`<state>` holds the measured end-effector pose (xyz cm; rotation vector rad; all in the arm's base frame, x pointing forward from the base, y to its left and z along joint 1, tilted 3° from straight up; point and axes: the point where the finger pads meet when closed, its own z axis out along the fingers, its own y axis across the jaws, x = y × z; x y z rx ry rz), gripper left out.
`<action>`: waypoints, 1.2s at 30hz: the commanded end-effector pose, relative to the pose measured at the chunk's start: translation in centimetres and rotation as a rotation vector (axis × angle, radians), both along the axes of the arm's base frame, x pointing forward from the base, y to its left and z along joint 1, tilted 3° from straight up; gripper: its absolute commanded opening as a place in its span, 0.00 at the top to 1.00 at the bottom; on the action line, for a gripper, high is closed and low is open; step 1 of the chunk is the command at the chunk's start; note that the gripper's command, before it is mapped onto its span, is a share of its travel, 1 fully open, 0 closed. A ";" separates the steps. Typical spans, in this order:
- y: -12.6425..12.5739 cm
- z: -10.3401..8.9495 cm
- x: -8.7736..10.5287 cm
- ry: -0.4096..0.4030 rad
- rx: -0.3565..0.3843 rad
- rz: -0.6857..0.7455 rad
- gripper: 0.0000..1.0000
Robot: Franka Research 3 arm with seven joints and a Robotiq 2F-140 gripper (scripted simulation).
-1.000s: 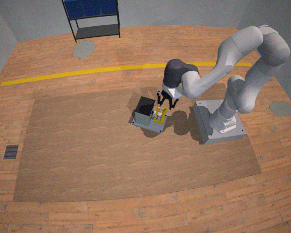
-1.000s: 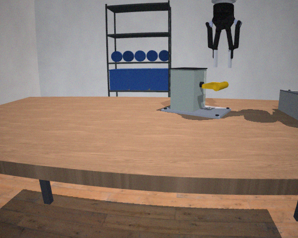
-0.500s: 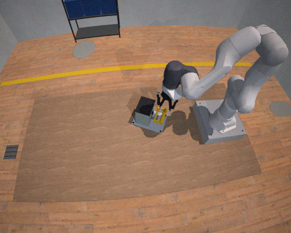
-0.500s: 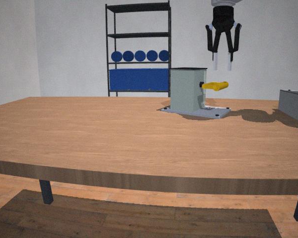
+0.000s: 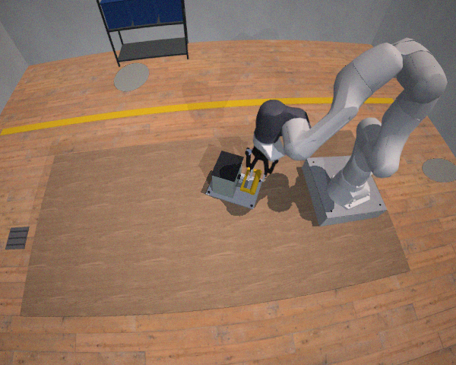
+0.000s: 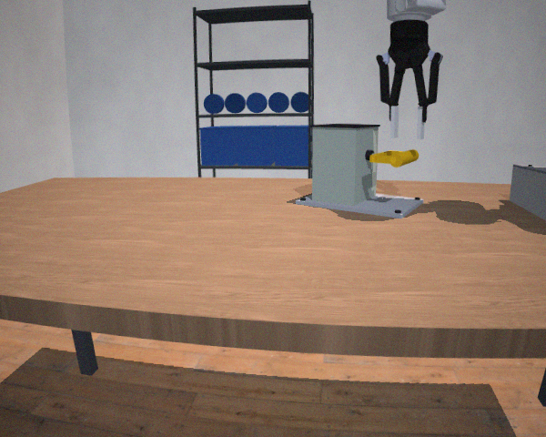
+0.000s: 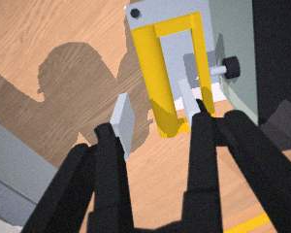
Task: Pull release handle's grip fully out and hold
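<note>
Yellow grip (image 6: 394, 157) hangs clear below the part-open, empty jaws only in the exterior view.

You are looking at a room with plain grey walls (image 6: 123, 85) and a wooden plank floor (image 5: 220, 338) crossed by a yellow line (image 5: 141, 111) near the far wall. A black metal shelf rack (image 6: 253, 89) stands against that wall, holding blue discs (image 6: 256, 102) above a blue box (image 6: 254, 146). The wooden table (image 6: 217, 244) stands on dark legs.
</note>
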<state>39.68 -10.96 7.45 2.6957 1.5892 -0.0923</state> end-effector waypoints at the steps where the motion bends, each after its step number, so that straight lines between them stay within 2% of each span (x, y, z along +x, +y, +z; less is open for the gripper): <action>1: -0.2 -0.4 0.1 -0.007 -0.001 0.001 0.68; 12: -0.3 -1.4 0.1 -0.007 -0.001 0.001 0.68; 36: -0.3 -1.6 0.1 -0.007 -0.001 0.001 0.68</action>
